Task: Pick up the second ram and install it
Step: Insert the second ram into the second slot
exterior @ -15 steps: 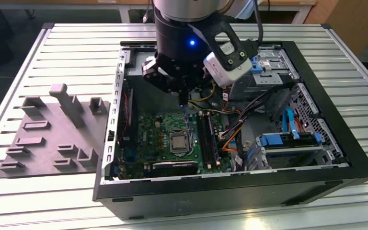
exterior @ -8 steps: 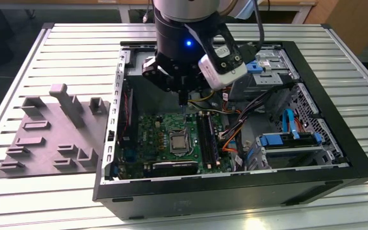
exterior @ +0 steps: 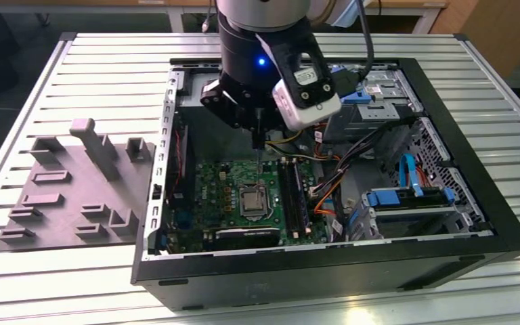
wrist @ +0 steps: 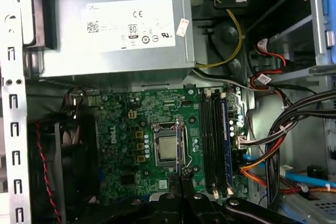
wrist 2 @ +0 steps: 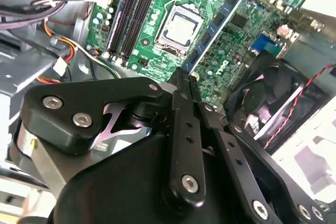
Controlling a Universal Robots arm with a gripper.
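Observation:
My gripper (exterior: pixel 258 130) hangs inside the open computer case (exterior: pixel 477 223), shut on the second ram (exterior: pixel 259 143). The stick points down from the fingers. In the second wrist view the ram (wrist 2: pixel 220 19) is a long thin board with black chips, running out from the closed gripper (wrist 2: pixel 182 77). In the first wrist view the ram (wrist: pixel 178 145) appears edge-on as a thin line above the gripper (wrist: pixel 184 181). It hovers over the CPU socket (wrist: pixel 169 148), apart from the green motherboard (exterior: pixel 214 189). The long black memory slots (exterior: pixel 292 195) (wrist: pixel 212 145) (wrist 2: pixel 134 9) lie to the exterior view's right of the stick.
A grey fixture block (exterior: pixel 70 189) with upright posts sits outside the case on the exterior view's left. A power supply (wrist: pixel 115 30) fills the case's far end. A fan (wrist: pixel 68 156) flanks the board on one side. Orange and black cables (wrist: pixel 273 156) and blue drive bays (exterior: pixel 405 196) flank the other.

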